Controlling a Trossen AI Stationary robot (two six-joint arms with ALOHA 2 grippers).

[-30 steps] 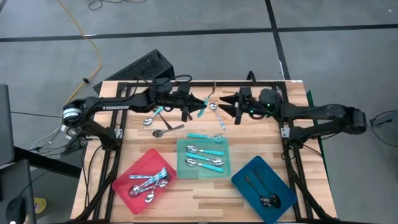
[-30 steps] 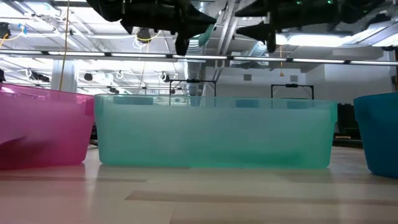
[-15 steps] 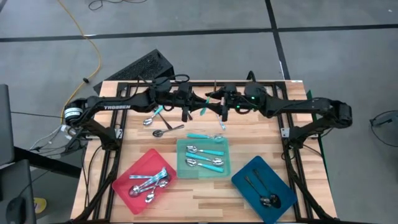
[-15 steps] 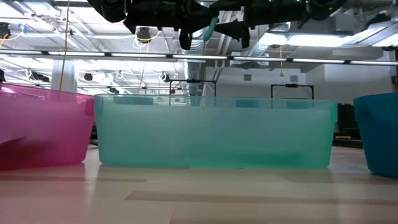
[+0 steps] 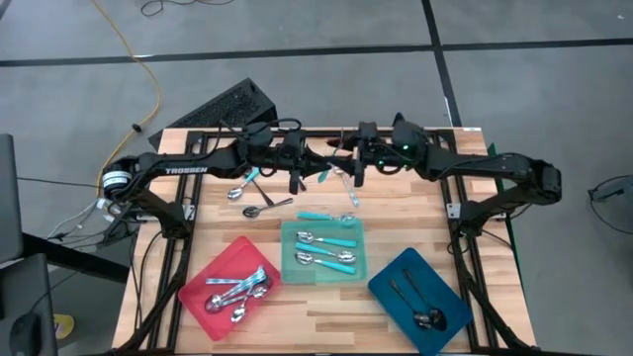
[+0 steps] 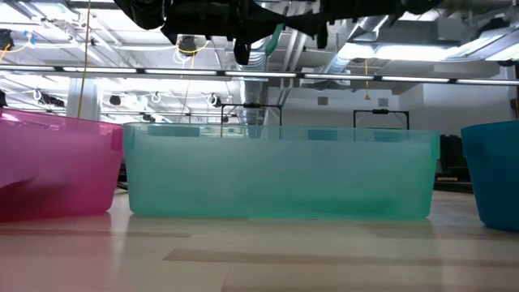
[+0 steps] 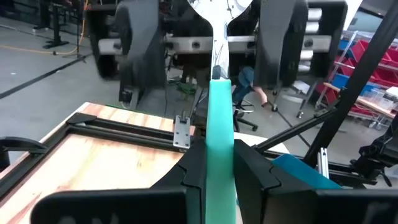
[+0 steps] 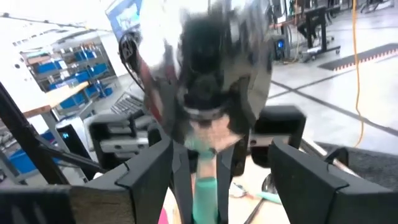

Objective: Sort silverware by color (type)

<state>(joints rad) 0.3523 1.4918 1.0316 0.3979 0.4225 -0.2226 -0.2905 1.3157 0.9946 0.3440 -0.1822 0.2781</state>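
A hand-over looks to be under way at the upper middle of the high view: the left gripper (image 5: 315,174) holds a turquoise-handled spoon (image 5: 328,174) up in the air, and the right gripper (image 5: 346,173) has its wide-spread fingers on either side of the spoon's silver bowl end. In the left wrist view the left gripper (image 7: 219,163) is clamped on the turquoise handle (image 7: 219,124), which runs up the centre of the frame to the shiny bowl at the top edge, with the right arm's two dark fingers (image 7: 133,50) standing apart to either side of it (not touching it, as far as one can tell). The next move likely calls for the right fingers to close squarely on the spoon before the left lets go, then a carry to the teal tray (image 5: 362,269) at lower centre, where spoons of the same kind already lie; the red tray (image 5: 223,265) at lower left holds silver ones, the blue tray (image 5: 391,292) at lower right dark ones, and a few spoons wait loose on the wooden table (image 5: 213,222)
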